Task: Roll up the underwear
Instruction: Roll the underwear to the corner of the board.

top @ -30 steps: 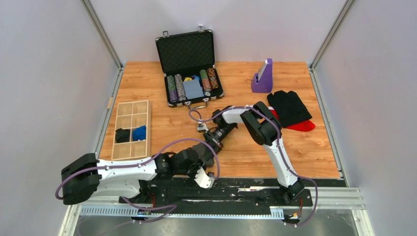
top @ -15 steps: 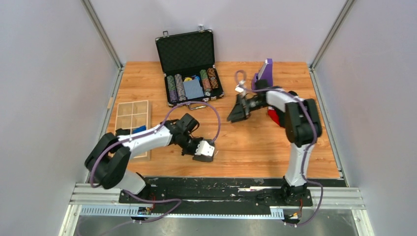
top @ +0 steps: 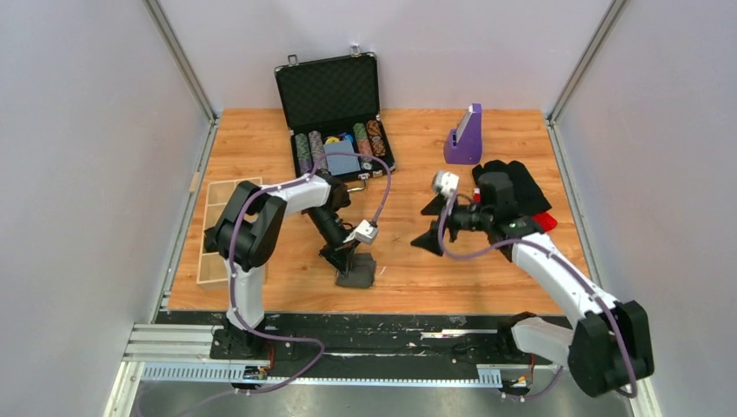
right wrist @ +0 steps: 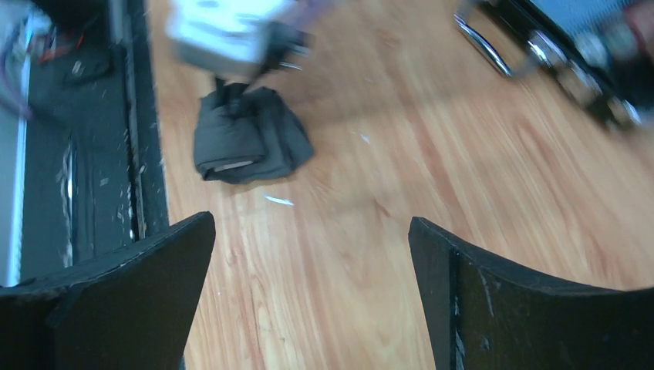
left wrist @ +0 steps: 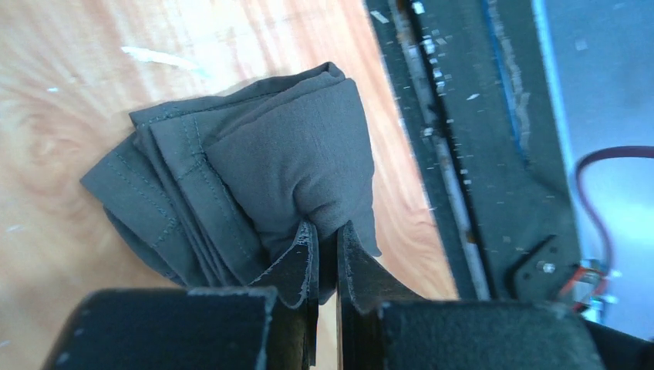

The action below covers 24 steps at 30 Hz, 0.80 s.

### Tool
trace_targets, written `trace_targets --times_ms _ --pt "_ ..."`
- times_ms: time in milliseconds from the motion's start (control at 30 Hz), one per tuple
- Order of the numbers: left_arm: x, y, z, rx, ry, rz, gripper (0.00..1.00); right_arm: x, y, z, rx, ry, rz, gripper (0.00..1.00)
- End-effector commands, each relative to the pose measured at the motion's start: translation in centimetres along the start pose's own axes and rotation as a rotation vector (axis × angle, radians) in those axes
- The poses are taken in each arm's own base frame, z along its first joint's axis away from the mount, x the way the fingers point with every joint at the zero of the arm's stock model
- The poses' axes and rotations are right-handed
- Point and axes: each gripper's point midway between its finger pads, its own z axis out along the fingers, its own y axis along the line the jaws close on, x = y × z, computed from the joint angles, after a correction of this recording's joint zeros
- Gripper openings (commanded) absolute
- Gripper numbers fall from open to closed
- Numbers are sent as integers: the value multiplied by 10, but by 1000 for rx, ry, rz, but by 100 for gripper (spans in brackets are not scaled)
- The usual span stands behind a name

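The underwear [top: 358, 274] is a dark charcoal-grey bundle, folded over itself in several layers, lying on the wooden table close to its front edge. My left gripper [top: 348, 259] points down at it. In the left wrist view the left gripper [left wrist: 325, 231] is shut on a fold of the underwear [left wrist: 262, 169]. My right gripper [top: 424, 228] hovers to the right of the bundle, apart from it, open. In the right wrist view the right gripper [right wrist: 311, 223] holds nothing, and the underwear [right wrist: 247, 142] lies ahead under the left gripper's fingers [right wrist: 231, 91].
An open black poker-chip case [top: 335, 95] stands at the back. A wooden compartment tray [top: 228, 234] lies at the left. A purple holder [top: 465, 137], a black garment [top: 514, 187] and a red garment [top: 546, 222] lie at the right. The black base rail [left wrist: 478, 154] runs just past the underwear.
The right gripper has opened and drawn back to the right, away from the left one. The left arm has swung its elbow toward the case, with its gripper on the underwear near the front edge.
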Motion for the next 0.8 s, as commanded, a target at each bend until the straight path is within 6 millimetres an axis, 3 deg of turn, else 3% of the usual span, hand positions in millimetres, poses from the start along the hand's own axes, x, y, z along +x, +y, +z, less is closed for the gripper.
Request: trace_targets --times_ms 0,100,233,300,467,600,767 --pt "-14 -31 -4 184 -66 -84 0 11 52 28 -131 -3 -471 98" --pt "-15 -33 -1 277 -92 -177 0 34 80 44 -209 23 -637 84" --pt "-16 -7 2 292 -97 -317 0 59 96 66 -306 76 -695 63" --pt "-12 2 4 299 -107 -396 0 70 102 75 -330 88 -695 64" --pt "-10 20 3 295 -145 -506 0 76 118 94 -317 24 -759 76" --pt "-12 25 -1 287 -192 -544 0 78 113 110 -264 17 -763 78" --pt "-8 17 0 296 -200 -540 1 80 105 124 -215 17 -798 73"
